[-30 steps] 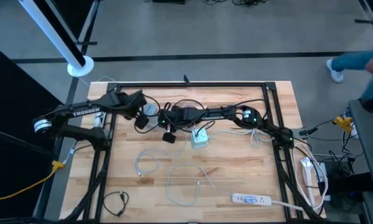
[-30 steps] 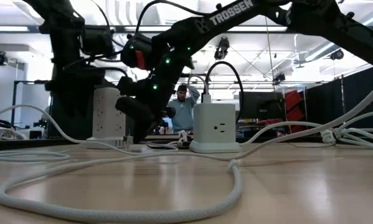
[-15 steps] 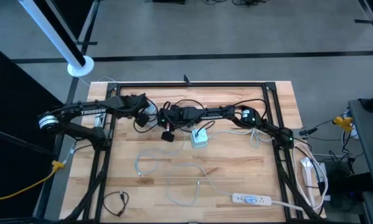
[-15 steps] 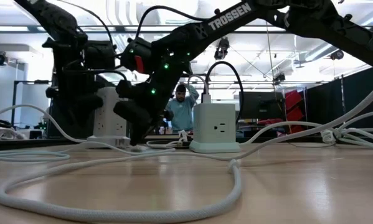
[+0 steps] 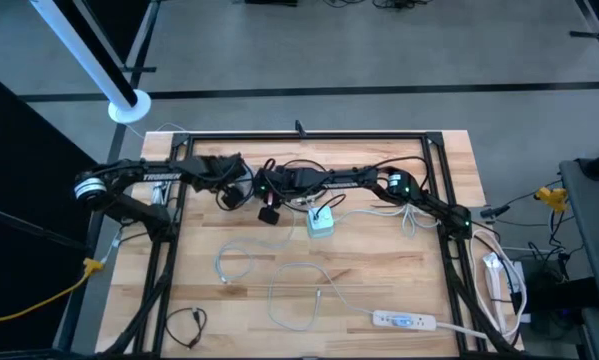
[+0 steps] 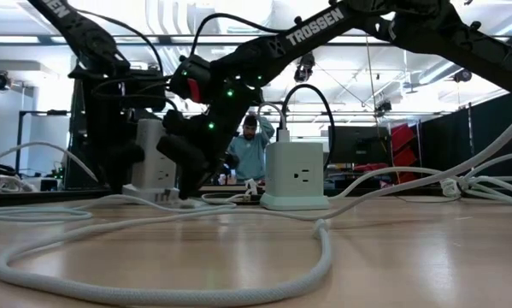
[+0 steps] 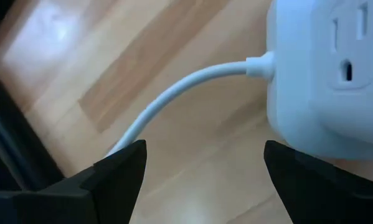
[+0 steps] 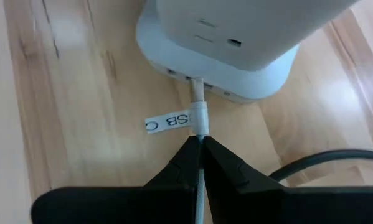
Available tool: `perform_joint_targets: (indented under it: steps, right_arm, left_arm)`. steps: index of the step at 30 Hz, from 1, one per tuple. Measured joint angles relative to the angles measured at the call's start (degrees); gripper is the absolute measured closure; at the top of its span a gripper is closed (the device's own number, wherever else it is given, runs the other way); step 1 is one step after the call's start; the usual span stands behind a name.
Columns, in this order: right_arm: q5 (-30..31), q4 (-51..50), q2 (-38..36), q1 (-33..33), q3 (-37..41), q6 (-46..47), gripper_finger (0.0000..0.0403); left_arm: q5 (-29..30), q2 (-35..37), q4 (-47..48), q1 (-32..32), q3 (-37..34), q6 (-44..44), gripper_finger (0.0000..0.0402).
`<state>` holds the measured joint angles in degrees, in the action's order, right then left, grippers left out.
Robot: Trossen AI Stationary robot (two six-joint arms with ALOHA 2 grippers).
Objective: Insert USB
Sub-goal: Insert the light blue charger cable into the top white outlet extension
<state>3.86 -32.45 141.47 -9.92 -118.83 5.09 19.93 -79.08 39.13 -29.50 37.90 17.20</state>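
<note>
A white power tower (image 8: pixel 236 37) stands on the wooden table at the far left (image 5: pixel 241 182). Its own cord (image 7: pixel 174 93) leaves its side. A white USB cable with a "USB C" tag (image 8: pixel 167 121) runs to the tower's base. My right gripper (image 8: pixel 200 149) is shut on this cable, low beside the tower (image 6: pixel 187 181). My left gripper (image 7: pixel 202 168) hangs open just above the table on the tower's left, its fingers pointing steeply down and touching nothing. A second white outlet cube (image 5: pixel 320 222) stands right of them. My right gripper pinches the white USB cable (image 8: pixel 201 132) between its two fingertips, just behind the plug and the tag. The fingers slant down from the table's right and lie along the cable. The plug's tip (image 8: pixel 196 87) meets a port in the tower's base, just above the table.
Loose white cables (image 5: pixel 299 295) lie on the near half, with a white power strip (image 5: pixel 404 320) at the near right and a black cable (image 5: pixel 184 325) at the near left. A black frame (image 5: pixel 299 135) rims the table. A person (image 6: pixel 251 150) stands far behind.
My left gripper has come down beside the power tower and tipped more steeply downward, staying open. My right gripper has kept its place, shut on the USB cable at the tower's base.
</note>
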Motion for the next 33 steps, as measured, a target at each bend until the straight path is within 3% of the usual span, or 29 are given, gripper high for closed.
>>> perform_joint_targets:
  steps: [19, 33]
  right_arm:
    - [-1.52, -9.62, -0.37, 0.88, -1.77, 2.79, 0.0403]
    - [-1.24, -10.31, -0.31, 1.37, -2.8, 3.02, 0.0403]
  left_arm:
    - [-2.61, 0.26, -2.2, 6.7, -3.22, 3.66, 0.0088]
    - [-2.8, 0.28, -3.12, 7.37, -3.23, 5.2, 0.0088]
